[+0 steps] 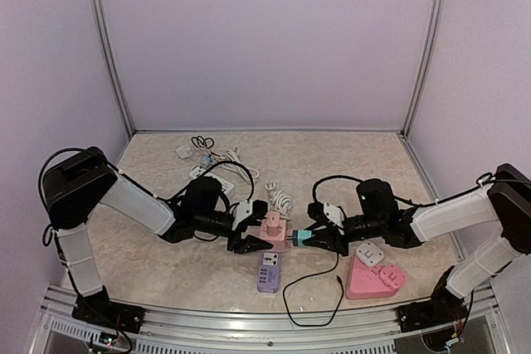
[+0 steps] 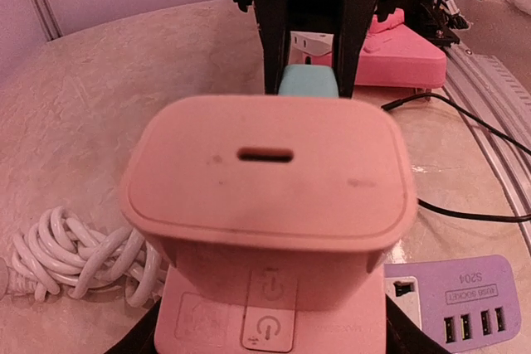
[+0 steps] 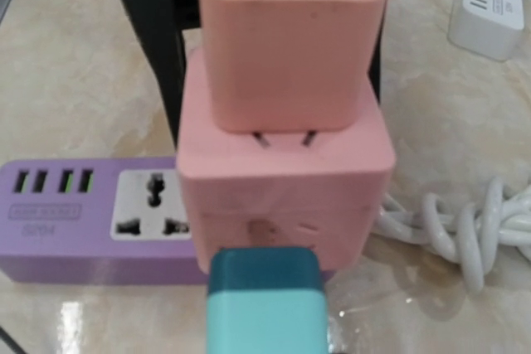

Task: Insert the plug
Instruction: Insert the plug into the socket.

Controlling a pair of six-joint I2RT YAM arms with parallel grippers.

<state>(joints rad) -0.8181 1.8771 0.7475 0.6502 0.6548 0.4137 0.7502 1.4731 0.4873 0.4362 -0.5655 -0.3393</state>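
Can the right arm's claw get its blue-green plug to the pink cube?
Probably yes. The right claw holds the teal plug, whose tip is right by the pink cube, with nothing between them.

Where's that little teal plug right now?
In the overhead view the small teal plastic plug is mid-table, pinched in the right arm's black fingers, its tip at the pink cube-shaped socket block, just beyond the purple power strip.

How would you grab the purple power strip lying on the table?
I'd pinch the purple power strip across its two long sides near the USB end, coming from straight above. It lies flat and narrow, and its other end is crowded by the pink cube socket.
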